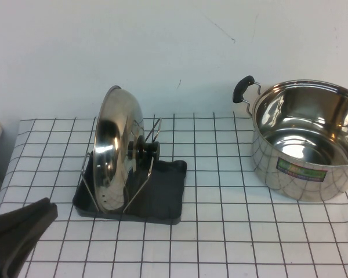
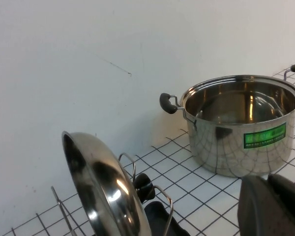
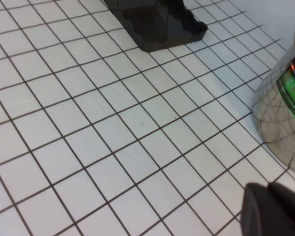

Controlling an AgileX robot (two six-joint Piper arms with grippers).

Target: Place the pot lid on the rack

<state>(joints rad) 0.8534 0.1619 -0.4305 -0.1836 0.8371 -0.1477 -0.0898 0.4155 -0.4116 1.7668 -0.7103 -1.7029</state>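
Observation:
The pot lid (image 1: 113, 150) stands on edge in the wire loops of the rack (image 1: 155, 131), its black knob (image 1: 146, 152) pointing right. The rack's dark grey tray (image 1: 165, 200) lies left of centre on the tiled table. My left gripper (image 1: 43, 207) is at the front left corner, apart from the rack, shut and empty. The left wrist view shows the lid (image 2: 101, 189) and that gripper's fingertips (image 2: 266, 178) pressed together. My right gripper (image 3: 268, 186) is out of the high view; it hangs shut and empty above the tiles.
The deep steel pot (image 1: 307, 142) with black handles and a green label stands at the back right, open and empty; it also shows in the left wrist view (image 2: 236, 128). A white wall runs behind the table. The tray's corner (image 3: 157, 22) shows in the right wrist view.

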